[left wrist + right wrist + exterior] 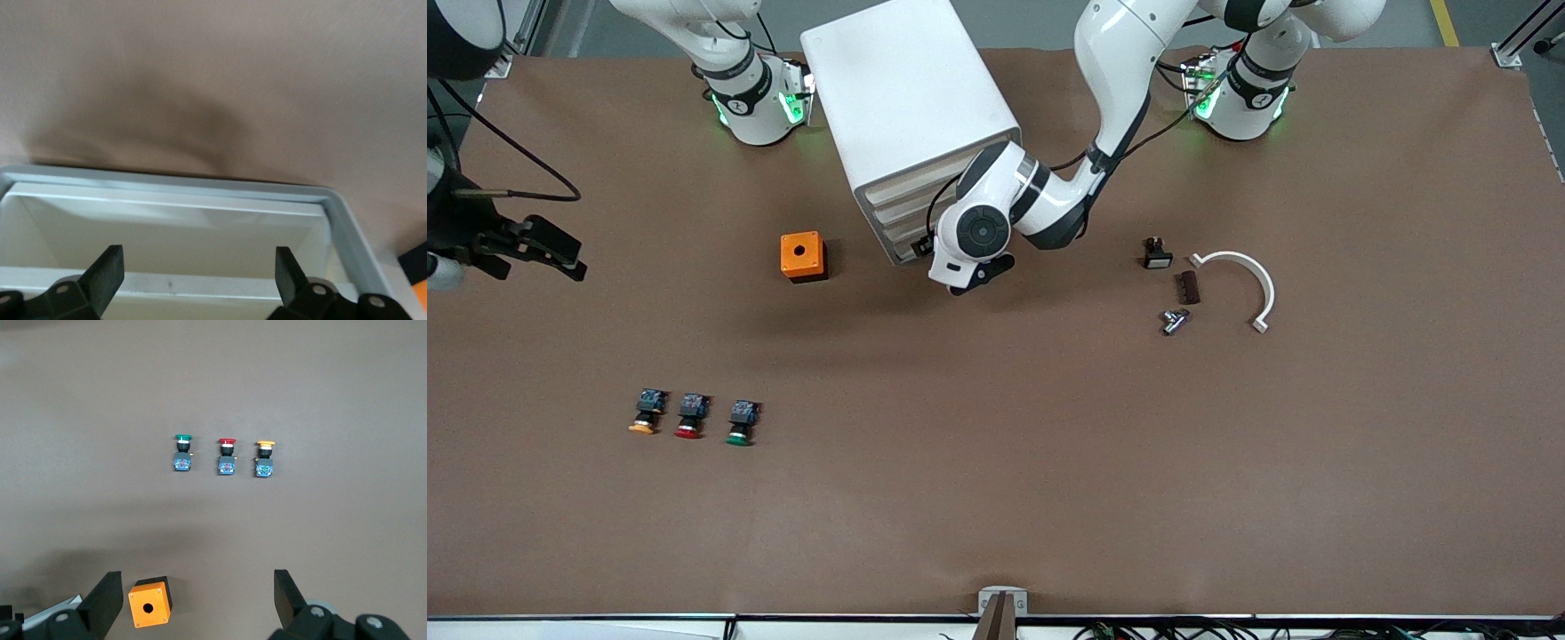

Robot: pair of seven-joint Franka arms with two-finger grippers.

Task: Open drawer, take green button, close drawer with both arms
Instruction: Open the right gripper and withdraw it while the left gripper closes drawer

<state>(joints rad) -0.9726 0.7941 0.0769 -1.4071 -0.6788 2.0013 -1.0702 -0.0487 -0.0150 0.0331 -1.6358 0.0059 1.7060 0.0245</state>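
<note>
Four cream drawer fronts stack up on the face of the white cabinet (pixel 911 116), and your left pincer (pixel 969 283) sits right at that face, low down by the bottom drawer (pixel 903 247), with its fingers (pixel 107 270) spread wide and holding nothing. In the left wrist view the drawer's pale rim runs across between the two dark fingers, so I judge you are lining up to catch the front edge; whether the drawer has slid out at all cannot be made out. Square the pincer to the front, let the fingers straddle the lip evenly, clench, then pull straight out along the cabinet's own line, since a skewed pull would likely drag the whole cabinet across the tabletop (pixel 1049 462). Your right pincer (pixel 538 249) is in motion, released, over the tabletop at the right arm's end, well away from the cabinet. The button (pixel 741 422) you want lies on the tabletop, much nearer the front camera than the cabinet, and nearer it than the orange box (pixel 803 256): a round green cap, black body and bluish rear block, lying on its side, last in a row beside the red button (pixel 690 415) and the orange button (pixel 647 412).
</note>
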